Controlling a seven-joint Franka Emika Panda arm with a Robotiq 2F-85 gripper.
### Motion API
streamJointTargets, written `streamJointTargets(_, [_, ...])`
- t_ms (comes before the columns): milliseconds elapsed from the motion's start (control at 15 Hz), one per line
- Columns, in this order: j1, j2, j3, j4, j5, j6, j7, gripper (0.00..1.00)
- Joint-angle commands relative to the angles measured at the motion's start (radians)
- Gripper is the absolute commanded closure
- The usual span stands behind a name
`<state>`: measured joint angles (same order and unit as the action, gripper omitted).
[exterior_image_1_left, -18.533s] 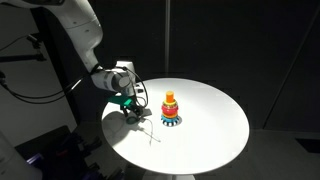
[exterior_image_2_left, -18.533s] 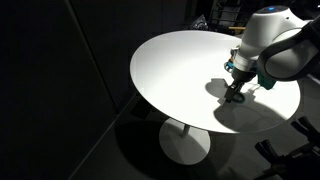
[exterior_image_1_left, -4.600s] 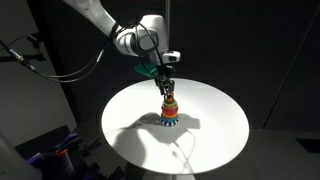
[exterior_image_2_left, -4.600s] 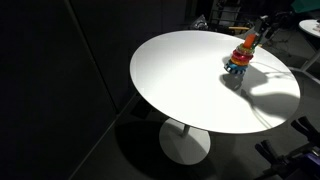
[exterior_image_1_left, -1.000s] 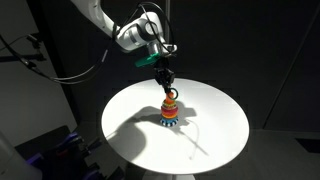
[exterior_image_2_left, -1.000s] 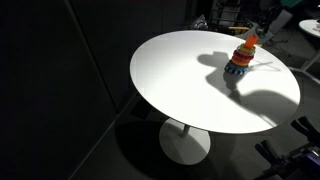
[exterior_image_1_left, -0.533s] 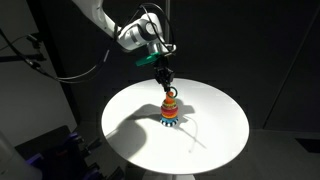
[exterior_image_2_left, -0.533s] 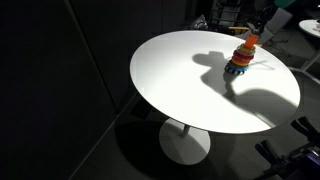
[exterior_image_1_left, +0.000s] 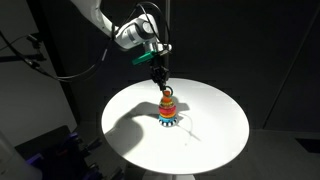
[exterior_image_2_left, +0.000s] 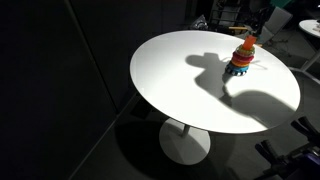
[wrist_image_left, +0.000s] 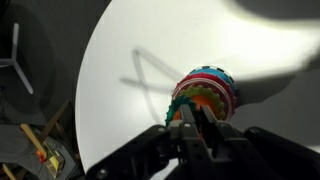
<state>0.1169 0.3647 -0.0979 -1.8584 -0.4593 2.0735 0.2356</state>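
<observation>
Exterior view, side on: the gripper (exterior_image_1_left: 162, 82) hangs upright over the ring-stacking toy (exterior_image_1_left: 167, 108), which stands near the middle of the round white table (exterior_image_1_left: 215, 128). The fingertips meet the toy's top, and only part of the arm (exterior_image_1_left: 122, 33) shows here.

Exterior view, across the table: the ring-stacking toy (exterior_image_2_left: 241, 58) stands toward the far edge of the table (exterior_image_2_left: 185, 85), and the gripper is lost in the dark background.

Wrist view: the fingers (wrist_image_left: 203, 128) stand nearly together and hide the toy's (wrist_image_left: 208, 92) peak. Whether they pinch it cannot be told.
</observation>
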Motion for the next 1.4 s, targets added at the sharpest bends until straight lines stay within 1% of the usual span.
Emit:
streamJointTargets(0, [0.010,0.015,0.006,0.043,-0.044,-0.071,0.019,0.95])
streamJointTargets(467, [0.018,0.025,0.014,0.068,-0.095,-0.159,0.015,0.95])
streamJointTargets(1333, [0.015,0.061,0.019,0.094,-0.127,-0.204,0.016,0.95])
